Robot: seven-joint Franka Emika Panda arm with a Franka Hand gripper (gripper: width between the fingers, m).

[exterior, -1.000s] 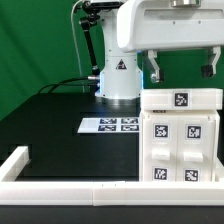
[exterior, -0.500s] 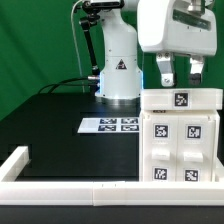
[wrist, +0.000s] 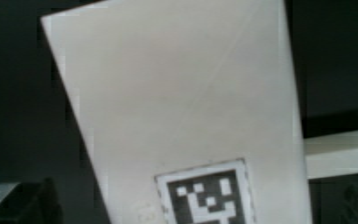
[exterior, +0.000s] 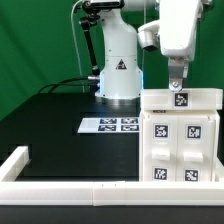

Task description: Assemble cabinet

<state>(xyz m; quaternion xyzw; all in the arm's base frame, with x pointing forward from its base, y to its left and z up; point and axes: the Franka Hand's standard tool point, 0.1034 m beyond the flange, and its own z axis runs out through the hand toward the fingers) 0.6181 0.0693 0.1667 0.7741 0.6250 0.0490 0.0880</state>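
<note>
The white cabinet (exterior: 180, 135) stands at the exterior view's right. It is a boxy shell with smaller box parts, each bearing black-and-white tags. My gripper (exterior: 176, 74) hangs just above the cabinet's top front edge, over the top tag, and is seen edge-on. In the wrist view a white cabinet panel (wrist: 167, 100) with one tag (wrist: 206, 197) fills the picture close below the hand. The jaws stand apart at either side of the panel and hold nothing.
The marker board (exterior: 110, 125) lies flat on the black table in front of the robot base (exterior: 118, 75). A low white border frame (exterior: 60, 185) runs along the front edge and the exterior view's left corner. A green backdrop stands behind.
The hand has turned about its vertical axis, from showing both fingers side by side to edge-on. It has also come down closer to the cabinet's top.
</note>
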